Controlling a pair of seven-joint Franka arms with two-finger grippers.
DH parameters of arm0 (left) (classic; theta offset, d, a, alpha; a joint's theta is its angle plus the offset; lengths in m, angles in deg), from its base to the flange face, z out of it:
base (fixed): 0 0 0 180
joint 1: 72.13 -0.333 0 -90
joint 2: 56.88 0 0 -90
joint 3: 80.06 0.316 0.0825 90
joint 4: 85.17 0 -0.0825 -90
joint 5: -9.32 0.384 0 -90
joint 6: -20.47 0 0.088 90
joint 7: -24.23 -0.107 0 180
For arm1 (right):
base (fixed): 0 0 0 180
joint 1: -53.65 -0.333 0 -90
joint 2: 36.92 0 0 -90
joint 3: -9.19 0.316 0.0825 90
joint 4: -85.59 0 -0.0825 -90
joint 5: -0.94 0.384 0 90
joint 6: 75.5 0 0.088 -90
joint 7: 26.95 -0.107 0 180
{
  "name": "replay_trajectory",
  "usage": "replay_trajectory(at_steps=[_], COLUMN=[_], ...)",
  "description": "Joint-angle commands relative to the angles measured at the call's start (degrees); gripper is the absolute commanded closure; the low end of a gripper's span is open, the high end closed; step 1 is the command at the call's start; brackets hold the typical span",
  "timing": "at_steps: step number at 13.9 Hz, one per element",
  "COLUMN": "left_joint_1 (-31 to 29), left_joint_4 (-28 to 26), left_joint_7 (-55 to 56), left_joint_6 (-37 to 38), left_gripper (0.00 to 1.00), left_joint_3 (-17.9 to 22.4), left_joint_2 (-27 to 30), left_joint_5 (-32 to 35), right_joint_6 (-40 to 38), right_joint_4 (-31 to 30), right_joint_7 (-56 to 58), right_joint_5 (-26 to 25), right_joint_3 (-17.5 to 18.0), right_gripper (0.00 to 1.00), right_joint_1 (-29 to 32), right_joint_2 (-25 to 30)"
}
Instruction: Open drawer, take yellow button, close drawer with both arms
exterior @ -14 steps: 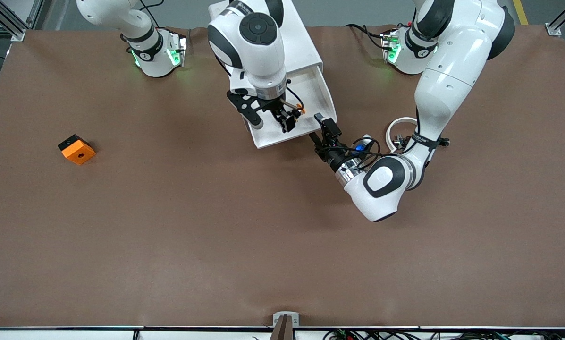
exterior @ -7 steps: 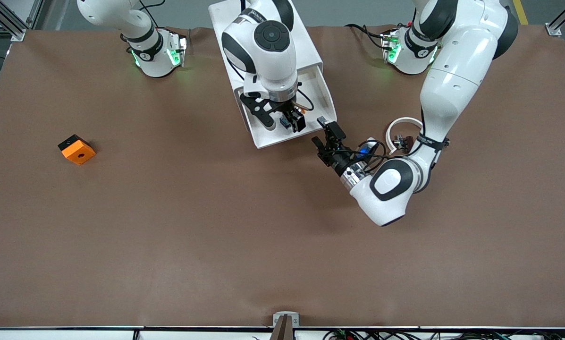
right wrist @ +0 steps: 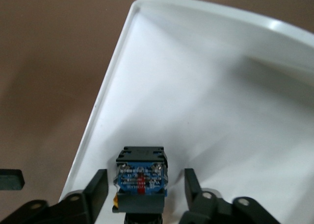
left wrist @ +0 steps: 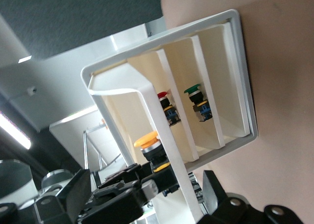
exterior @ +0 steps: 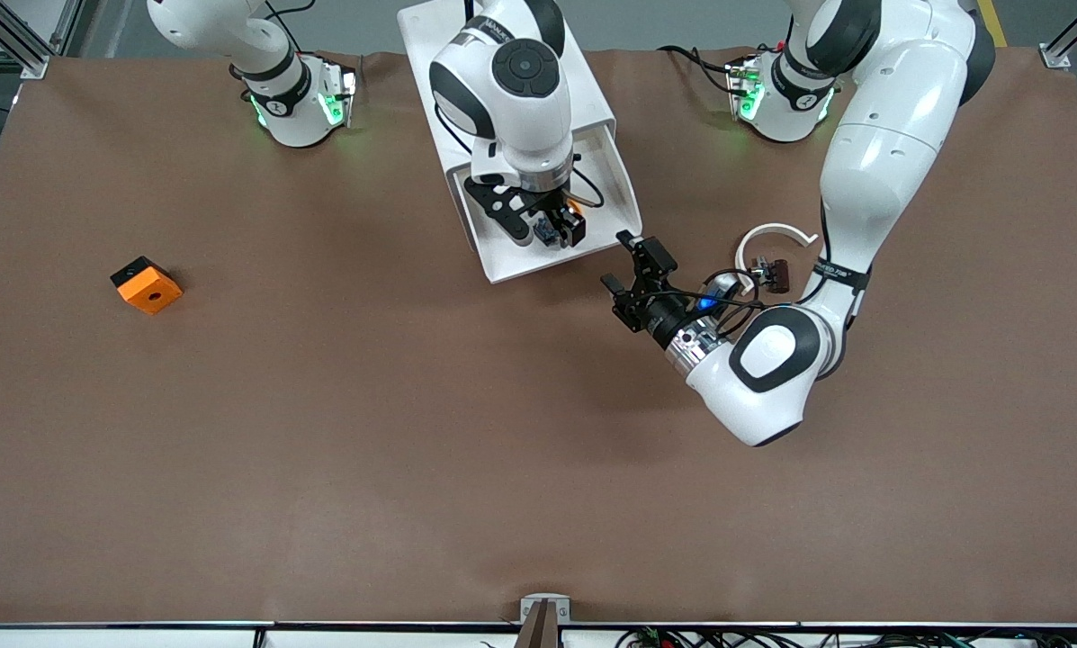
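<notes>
inside the pulled-out drawer [exterior: 592,184] of the white cabinet [exterior: 583,90], the right gripper [exterior: 558,229] hung with its fingers [right wrist: 95,189] set either side of the button [right wrist: 141,177], a gap showing at each side. over the table [exterior: 322,432] just beside the drawer's front, the left gripper [exterior: 639,267] was spread wide, holding nothing.

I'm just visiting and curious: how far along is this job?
The drawer is already pulled out. The right tool is down inside it, its fingers on either side of the button but not yet touching it. The left tool waits open beside the drawer's front. Lifting the button out and shutting the drawer remain.
</notes>
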Motion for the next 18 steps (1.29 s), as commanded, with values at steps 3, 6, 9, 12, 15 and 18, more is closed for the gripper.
replay_trajectory(at_steps=[3,6,9,12,15,18], left_joint_1=[2.2,4.3,6.0,8.5,10.4,11.4], left_joint_4=[0.7,0.6,0.5,0.1,0.1,0.1], left_joint_7=[-16.2,-31.1,-46.3,-53.9,-60.5,-61.1], left_joint_6=[0.4,0.4,-0.2,-5.7,-12.9,-17.4], left_gripper=[0.0,0.0,0.0,0.0,0.0,0.0], left_joint_3=[-0.2,-0.3,-0.5,-0.4,-3.0,-3.3], left_joint_2=[4.6,8.5,11.8,14.4,14.9,14.9], left_joint_5=[6.6,13.7,21.8,31.2,42.6,47.5], right_joint_6=[-0.3,-3.2,-19.4,-25.9,-26.2,-20.5], right_joint_4=[1.6,6.0,17.3,16.8,11.1,4.8], right_joint_7=[0.9,2.2,16.8,36.9,55.2,72.7], right_joint_5=[1.3,1.3,1.7,1.3,0.1,-0.7], right_joint_3=[-0.5,-0.6,-0.6,-1.1,-1.2,-1.2], right_gripper=[1.0,1.0,1.0,1.0,1.0,1.0], right_joint_1=[-0.7,2.9,10.4,18.6,28.7,37.8], right_joint_2=[-0.9,-0.3,-0.3,2.0,4.0,5.2])
